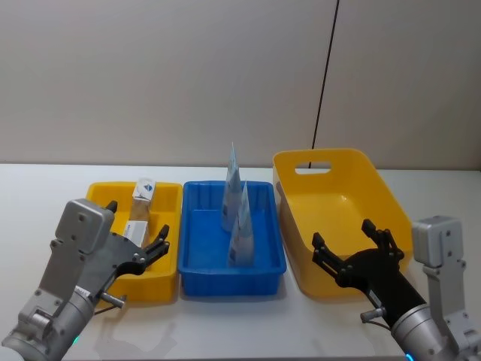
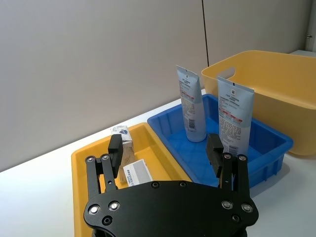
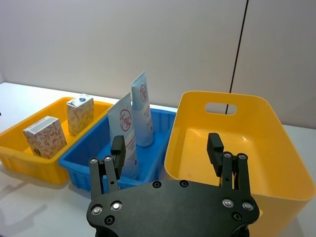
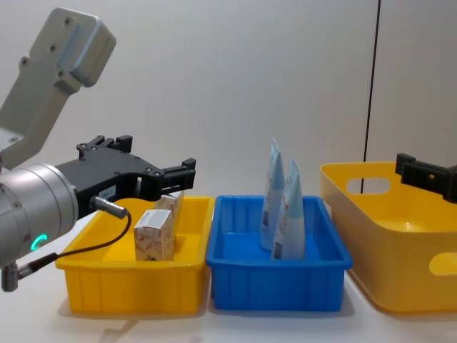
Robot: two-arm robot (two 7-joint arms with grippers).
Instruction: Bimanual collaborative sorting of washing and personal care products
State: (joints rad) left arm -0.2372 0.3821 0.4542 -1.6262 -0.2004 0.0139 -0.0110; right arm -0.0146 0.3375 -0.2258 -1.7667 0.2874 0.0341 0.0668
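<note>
The left gripper (image 1: 139,226) is held wide open above the shallow yellow plastic tray (image 1: 154,286) — nothing is gripped or touched. 2 small white cardboard boxes with red-orange leaf print (image 3: 45,136) lie inside it; 2 tall pale-blue-and-white squeeze tubes (image 1: 233,188) are stood upright in the blue plastic tray (image 1: 233,284). The right gripper (image 1: 346,239) is spread empty over the deep yellow plastic bin (image 1: 338,203).

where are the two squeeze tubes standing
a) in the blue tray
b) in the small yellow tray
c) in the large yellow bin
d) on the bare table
a: the far tube and the near tube both stand upright in the blue tray, which sits between the small yellow tray and the large yellow bin.
</note>
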